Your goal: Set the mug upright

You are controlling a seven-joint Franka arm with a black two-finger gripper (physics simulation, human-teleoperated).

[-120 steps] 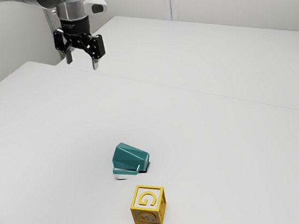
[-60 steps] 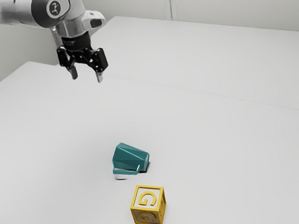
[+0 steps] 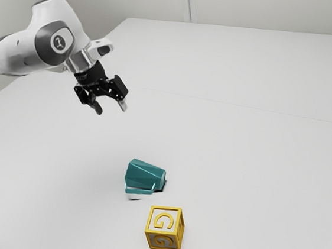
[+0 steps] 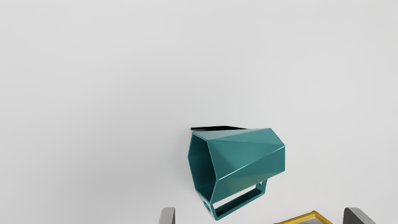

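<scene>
From where I stand, the mug (image 3: 145, 174) lies on its side on the counter (image 3: 256, 170), below the gripper (image 3: 112, 109) and farther toward the exterior view's right, so the arm (image 3: 12, 58) has to reach both out and down. Its long axis runs roughly from one finger's side to the other's in the wrist view, with the mouth (image 4: 200, 168) facing the exterior view's left, the side the arm comes from. A grasp across the body would probably want the gripper turned first (the handle (image 3: 140, 191), on the side near the block (image 3: 164, 228), could easily snag a finger). The gripper is spread wide, holding nothing, well apart from the mug

Compared with the earlier frames, the gripper is lower, nearer the mug, and more tilted, while mug and block lie just where they did. I take this as the approach, with the righting all still to do
</scene>
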